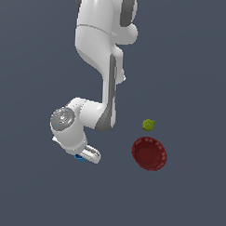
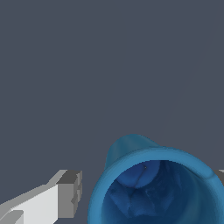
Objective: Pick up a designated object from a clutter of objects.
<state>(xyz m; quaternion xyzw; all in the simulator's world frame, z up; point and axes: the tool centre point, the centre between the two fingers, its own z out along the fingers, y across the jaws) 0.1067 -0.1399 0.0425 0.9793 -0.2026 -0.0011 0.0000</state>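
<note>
The designated object, a small bright blue hollow cup (image 2: 153,188), fills the wrist view close up, its open mouth facing the camera. It stands between the fingers of my gripper (image 2: 146,186). One grey fingertip (image 2: 70,192) stands a narrow gap away from the cup's wall, and the other fingertip (image 2: 221,175) shows only at the frame's edge against the rim. The gripper is open around the cup. In the exterior view only a blue sliver of the cup (image 1: 78,157) peeks out under the lowered hand, where the gripper (image 1: 81,156) sits on the exterior view's left.
Other pieces of the clutter lie on the exterior view's right: a dark red bowl (image 1: 150,153) and, just behind it, a small olive-green lump (image 1: 149,124). The floor is uniform dark grey-blue. The arm's white links rise above the hand.
</note>
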